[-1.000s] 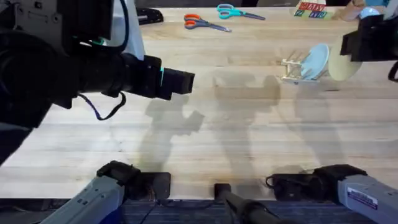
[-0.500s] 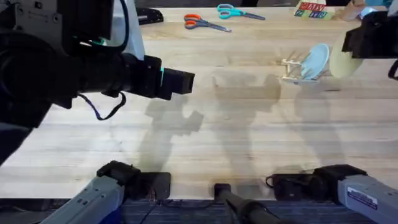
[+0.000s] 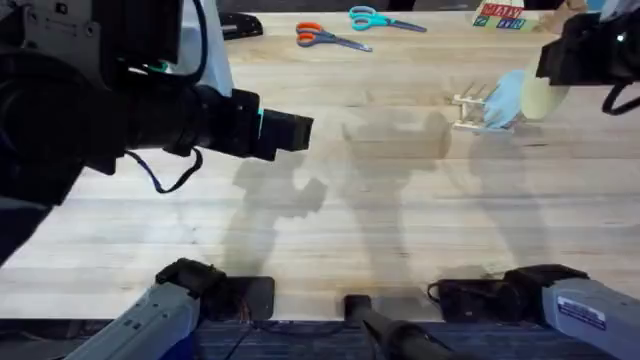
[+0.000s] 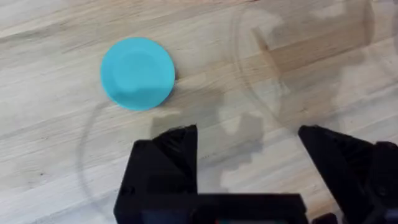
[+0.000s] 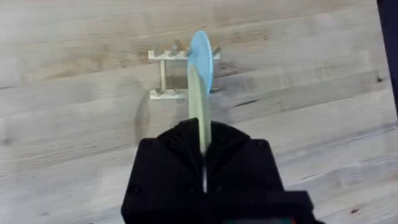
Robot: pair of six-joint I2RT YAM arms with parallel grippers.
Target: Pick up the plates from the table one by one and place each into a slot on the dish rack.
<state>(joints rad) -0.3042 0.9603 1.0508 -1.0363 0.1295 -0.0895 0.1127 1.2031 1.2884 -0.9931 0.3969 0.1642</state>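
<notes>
The yellow plate is held on edge in the right gripper above the rack, while the left gripper is spread wide above the table near the turquoise plate.

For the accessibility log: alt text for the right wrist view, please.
The right gripper holds a pale yellow round plate on edge above the small light-wood dowel dish rack, where a pale blue plate already stands, on the plank table.

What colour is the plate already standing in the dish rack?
Pale blue plate, clearest in the right wrist view.
</notes>
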